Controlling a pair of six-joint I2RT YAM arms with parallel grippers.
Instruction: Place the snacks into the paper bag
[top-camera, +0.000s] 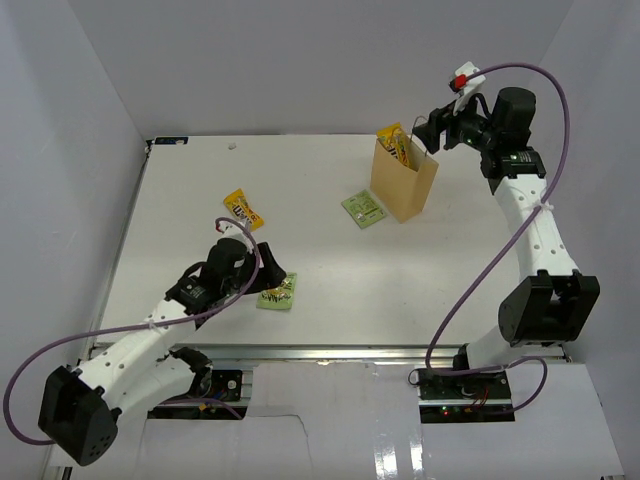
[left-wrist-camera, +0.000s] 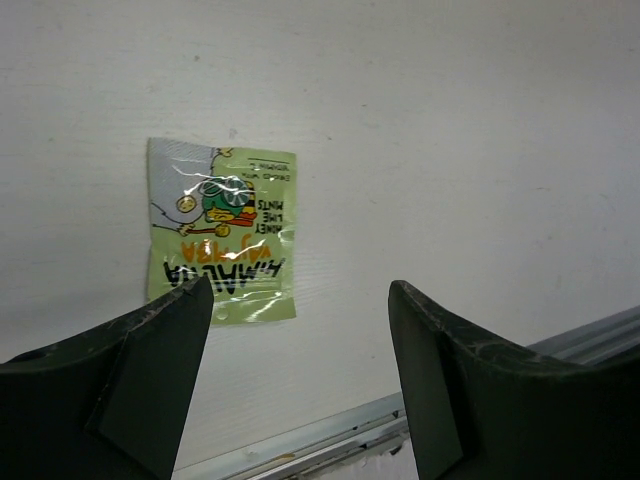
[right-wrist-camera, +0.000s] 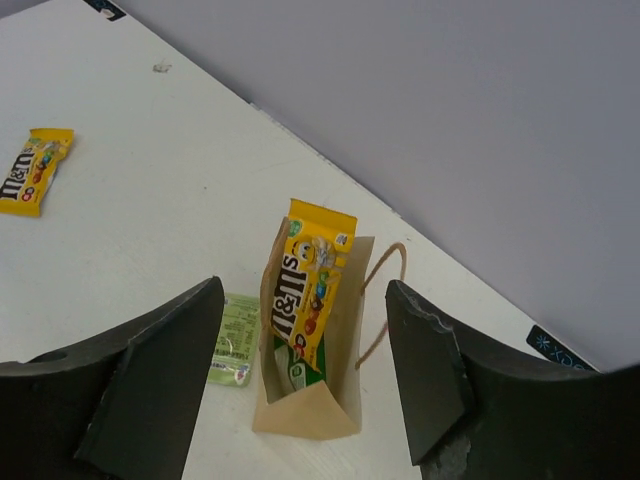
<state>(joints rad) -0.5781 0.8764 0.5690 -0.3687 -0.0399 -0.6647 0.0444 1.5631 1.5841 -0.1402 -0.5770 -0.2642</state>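
Note:
The tan paper bag (top-camera: 404, 187) stands upright at the back right of the table. A yellow candy pack (top-camera: 394, 143) sticks out of its top. In the right wrist view the pack (right-wrist-camera: 310, 280) leans in the bag (right-wrist-camera: 300, 412) over the green chip bag (right-wrist-camera: 296, 366). My right gripper (top-camera: 428, 130) is open and empty above the bag (right-wrist-camera: 303, 283). A light-green pack (top-camera: 363, 209) lies left of the bag. A second yellow pack (top-camera: 243, 210) lies mid-left. My left gripper (top-camera: 262, 265) is open and empty (left-wrist-camera: 300, 283), low beside another light-green pack (left-wrist-camera: 222, 230).
The table's near edge with a metal rail (left-wrist-camera: 330, 440) runs just past my left gripper. White walls (top-camera: 100, 150) close in the left, back and right sides. The bag's looped handle (right-wrist-camera: 378, 300) stands up on its far side.

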